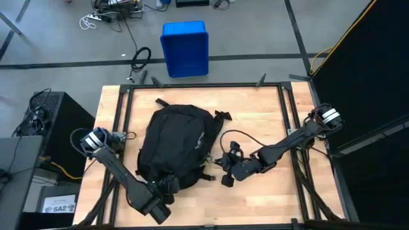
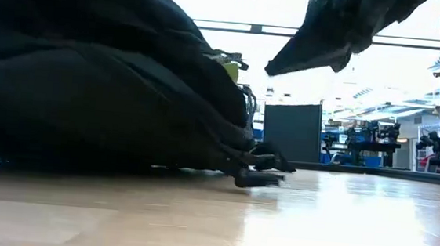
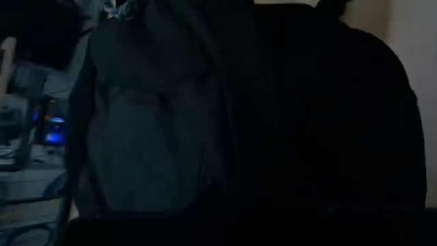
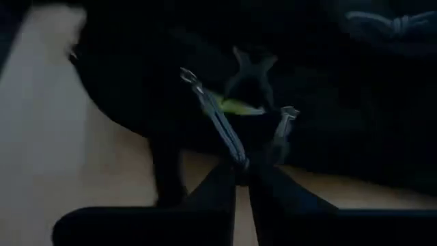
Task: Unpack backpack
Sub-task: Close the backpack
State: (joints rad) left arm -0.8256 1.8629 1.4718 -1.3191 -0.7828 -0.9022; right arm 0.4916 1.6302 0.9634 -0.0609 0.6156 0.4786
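Right gripper just short of the large black soft fabric backpack's zipper pull, left gripper state unclear at its edge; risk: pull slips, bag drags.

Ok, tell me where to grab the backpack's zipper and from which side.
Take the metal zipper pull standing proud of the backpack on its right edge. Come in level from the right, where the right gripper already sits; the left gripper is at the near end.
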